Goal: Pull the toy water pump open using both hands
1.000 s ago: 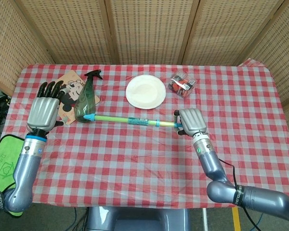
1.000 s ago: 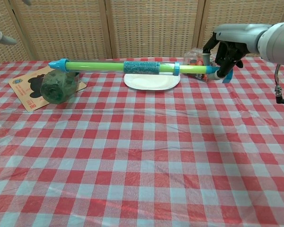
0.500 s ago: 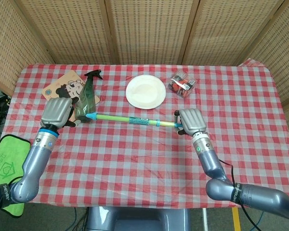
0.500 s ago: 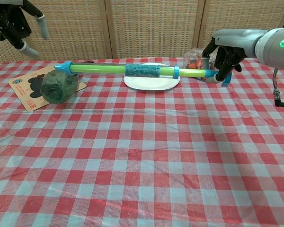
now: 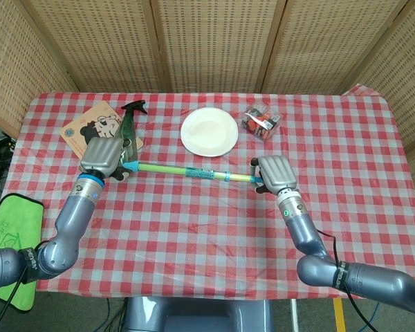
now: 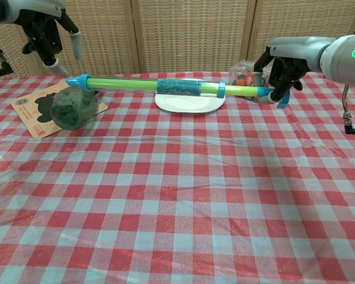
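While the right hand grips the blue handle end of the toy water pump and holds it off the red-checked tabletop, the pump's long axis runs nearly level from side to side, with its blue-capped far tip pointing toward the robot's left. That tip hangs in the air just in front of the white plate line and directly above the lying green spray bottle, which rests partly on a cartoon card. The left hand is the one the next move depends on: in the chest view it hovers above and just to the left of the pump's tip, fingers spread and pointing down, holding nothing, not touching the tube. In the head view the tip shows right beside that hand, so contact cannot be judged from there; the chest view shows a clear gap. To pull the pump open, the left hand would most likely need to come down and close around the green barrel near the tip or the patterned sleeve, after which the two hands can draw apart along the tube's length. The risk lies in knocking the free tip sideways, since only one end is held. A clear plastic box sits beyond the plate, nearer the right hand.
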You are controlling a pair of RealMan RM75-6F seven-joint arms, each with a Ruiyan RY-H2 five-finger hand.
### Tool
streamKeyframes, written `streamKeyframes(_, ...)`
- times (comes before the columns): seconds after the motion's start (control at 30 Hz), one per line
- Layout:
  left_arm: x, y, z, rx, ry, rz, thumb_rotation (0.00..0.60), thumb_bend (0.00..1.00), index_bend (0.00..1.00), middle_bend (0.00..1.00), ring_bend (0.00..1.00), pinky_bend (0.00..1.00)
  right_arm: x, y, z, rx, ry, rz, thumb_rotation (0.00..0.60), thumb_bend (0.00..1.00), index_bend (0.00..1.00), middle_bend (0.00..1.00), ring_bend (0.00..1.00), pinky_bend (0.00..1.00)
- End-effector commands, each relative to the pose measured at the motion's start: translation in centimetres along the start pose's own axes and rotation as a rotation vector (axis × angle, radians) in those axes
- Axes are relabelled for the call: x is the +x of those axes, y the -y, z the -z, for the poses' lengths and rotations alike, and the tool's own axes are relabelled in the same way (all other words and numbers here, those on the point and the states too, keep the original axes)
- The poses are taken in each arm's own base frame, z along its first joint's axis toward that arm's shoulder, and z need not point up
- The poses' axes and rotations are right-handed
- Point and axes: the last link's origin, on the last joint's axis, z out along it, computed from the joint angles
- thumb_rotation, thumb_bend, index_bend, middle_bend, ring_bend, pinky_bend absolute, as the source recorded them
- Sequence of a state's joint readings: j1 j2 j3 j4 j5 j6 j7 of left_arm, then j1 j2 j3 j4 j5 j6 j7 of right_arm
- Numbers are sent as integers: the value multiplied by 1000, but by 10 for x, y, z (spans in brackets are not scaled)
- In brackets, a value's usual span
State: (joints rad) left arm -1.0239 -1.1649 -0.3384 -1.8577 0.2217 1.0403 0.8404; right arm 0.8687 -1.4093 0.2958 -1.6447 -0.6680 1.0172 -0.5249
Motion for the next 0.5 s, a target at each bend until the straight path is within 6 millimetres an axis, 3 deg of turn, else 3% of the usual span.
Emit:
streamKeyframes(0.03, -1, -2, -1, 3, -1, -12, 600, 224, 405, 864, 773, 682, 1, 0, 0, 1, 0, -1, 600, 517, 813, 1000, 1000, 745)
streamKeyframes(0.5, -12, -22, -7, -5, -10, -73, 600, 226, 429, 863, 773, 682, 5, 1, 3, 16, -5, -19, 600, 517, 814, 1000, 1000, 745)
